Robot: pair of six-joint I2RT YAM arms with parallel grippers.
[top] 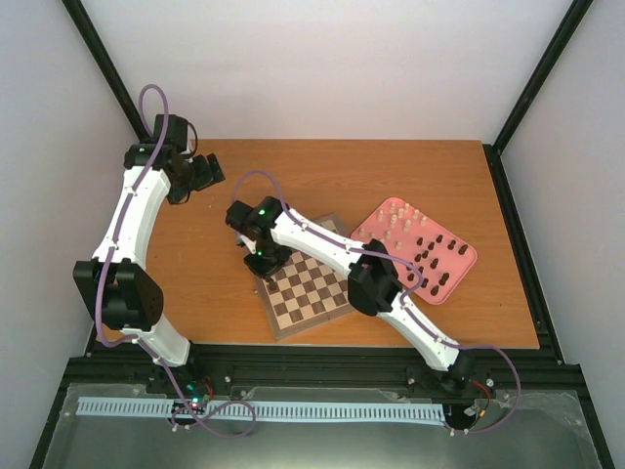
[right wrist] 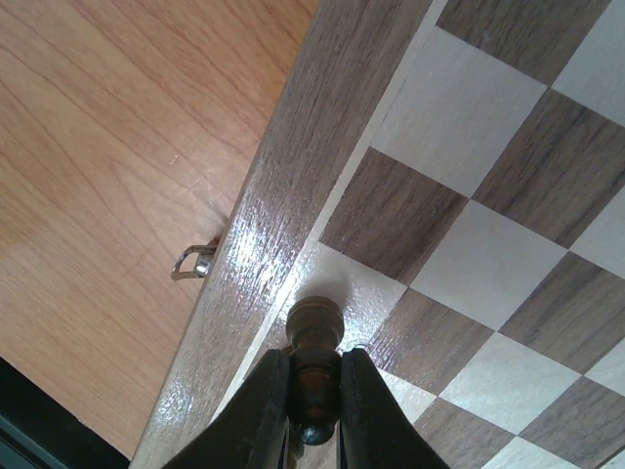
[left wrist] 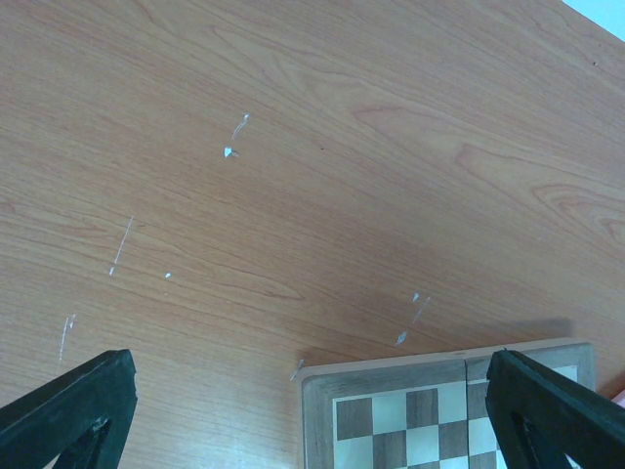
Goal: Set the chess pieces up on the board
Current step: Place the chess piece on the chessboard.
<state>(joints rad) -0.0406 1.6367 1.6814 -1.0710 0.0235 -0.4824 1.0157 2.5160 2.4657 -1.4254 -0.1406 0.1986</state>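
The right gripper (right wrist: 314, 376) clamps a dark chess piece (right wrist: 313, 327), an edge square of the board (right wrist: 488, 166) just below its fingertips; the left gripper (left wrist: 311, 391) hangs wide open above the table (left wrist: 293, 147)

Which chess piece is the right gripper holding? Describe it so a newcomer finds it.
Find the chessboard mid-table, then its left edge, where the right gripper hangs. It clamps a dark brown piece with a round knob. The other visible pieces stand on the pink tray.
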